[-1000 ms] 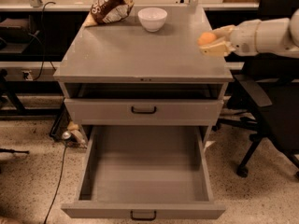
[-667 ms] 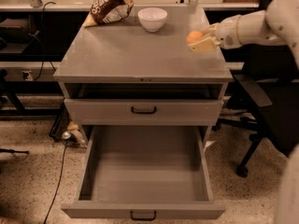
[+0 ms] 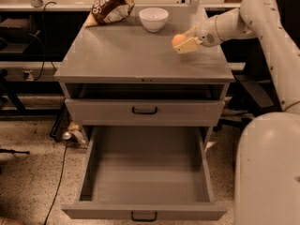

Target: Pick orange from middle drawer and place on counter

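The orange (image 3: 177,39) is gripped by the pincer (image 3: 183,43), which is closed around it, low over the far right part of the desk (image 3: 126,55). The open drawer (image 3: 145,172) is seen empty; only the release is judged left.

A robotics lab, by the look: speckled floor (image 3: 28,186), trailing cables (image 3: 58,182), black workbenches (image 3: 28,32), and the gripper (image 3: 182,41) clasping the orange (image 3: 177,39) above the counter (image 3: 126,55), right side.
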`<action>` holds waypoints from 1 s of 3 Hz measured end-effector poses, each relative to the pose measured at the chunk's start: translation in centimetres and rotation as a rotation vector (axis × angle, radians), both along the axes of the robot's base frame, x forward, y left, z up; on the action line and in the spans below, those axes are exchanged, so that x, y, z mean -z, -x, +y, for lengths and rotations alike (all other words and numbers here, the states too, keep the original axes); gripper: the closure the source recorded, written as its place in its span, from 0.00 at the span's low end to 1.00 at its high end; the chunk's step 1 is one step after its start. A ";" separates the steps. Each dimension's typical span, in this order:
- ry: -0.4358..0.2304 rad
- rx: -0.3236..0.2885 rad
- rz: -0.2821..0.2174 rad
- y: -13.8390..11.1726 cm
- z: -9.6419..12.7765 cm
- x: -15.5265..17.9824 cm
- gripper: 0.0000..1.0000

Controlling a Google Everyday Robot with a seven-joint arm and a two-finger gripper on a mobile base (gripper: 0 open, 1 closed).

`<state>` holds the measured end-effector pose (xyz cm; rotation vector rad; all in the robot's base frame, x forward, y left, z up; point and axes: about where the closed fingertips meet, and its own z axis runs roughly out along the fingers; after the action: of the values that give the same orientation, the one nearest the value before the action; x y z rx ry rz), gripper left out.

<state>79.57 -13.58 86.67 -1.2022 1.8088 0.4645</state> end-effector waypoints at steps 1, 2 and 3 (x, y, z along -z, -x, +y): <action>0.029 -0.002 0.016 -1.2 1.1 1.1 1.00; 0.053 0.003 0.027 -2.2 1.7 2.0 1.00; 0.060 -0.002 0.045 -2.6 2.1 2.6 0.78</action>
<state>82.19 -11.45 84.10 -1.2432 1.8717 0.4441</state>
